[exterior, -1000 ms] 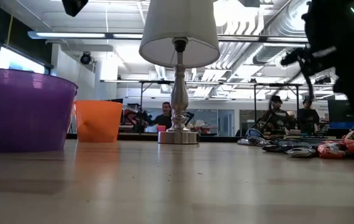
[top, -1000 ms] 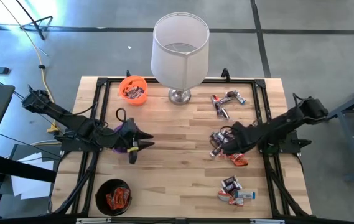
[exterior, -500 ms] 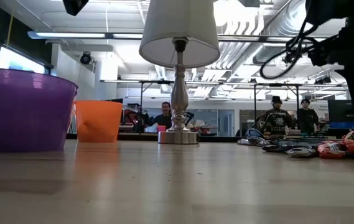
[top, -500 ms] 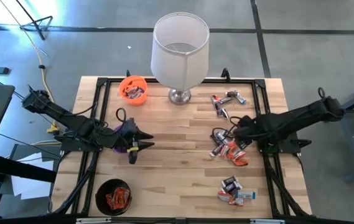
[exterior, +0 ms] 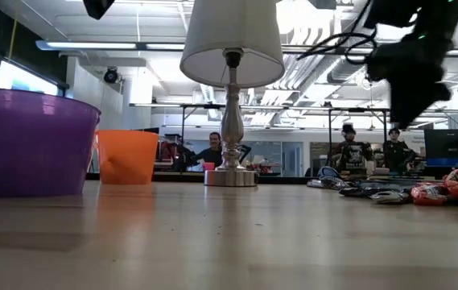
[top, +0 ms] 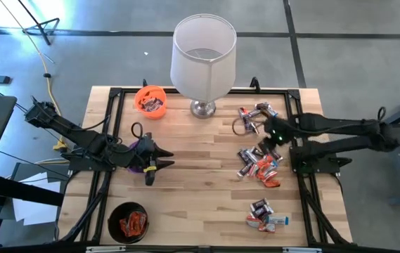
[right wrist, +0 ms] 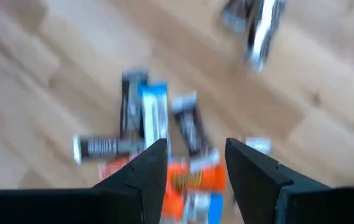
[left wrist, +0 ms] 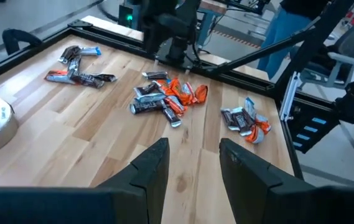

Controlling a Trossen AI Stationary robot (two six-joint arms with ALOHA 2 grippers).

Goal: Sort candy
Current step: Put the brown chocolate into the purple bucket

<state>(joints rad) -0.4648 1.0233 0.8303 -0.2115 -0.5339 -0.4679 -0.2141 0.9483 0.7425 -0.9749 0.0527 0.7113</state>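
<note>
Right gripper (top: 270, 133) has swung off the middle candy heap (top: 257, 166) and now hangs between it and the small scatter (top: 254, 114) nearest the lamp (top: 201, 56) — a second ago it sat low over the heap. Fingers (right wrist: 145, 171) stand apart with nothing between them; they narrowed a little during the move but carry no sweet. Judgement: no pick was made there, and the arm is likely re-aiming at another piece. Candy lies in three loose groups on the worktop (top: 200, 183) to the lamp's right-hand side, a third clump (top: 266, 215) farthest from the lamp. Some already sits in the orange cup (top: 150, 100) beside the lamp and the black cup (top: 128, 221). Left gripper (top: 159, 159) waits by the purple cup (exterior: 29, 143), unmoved — fingers apart, empty.
</note>
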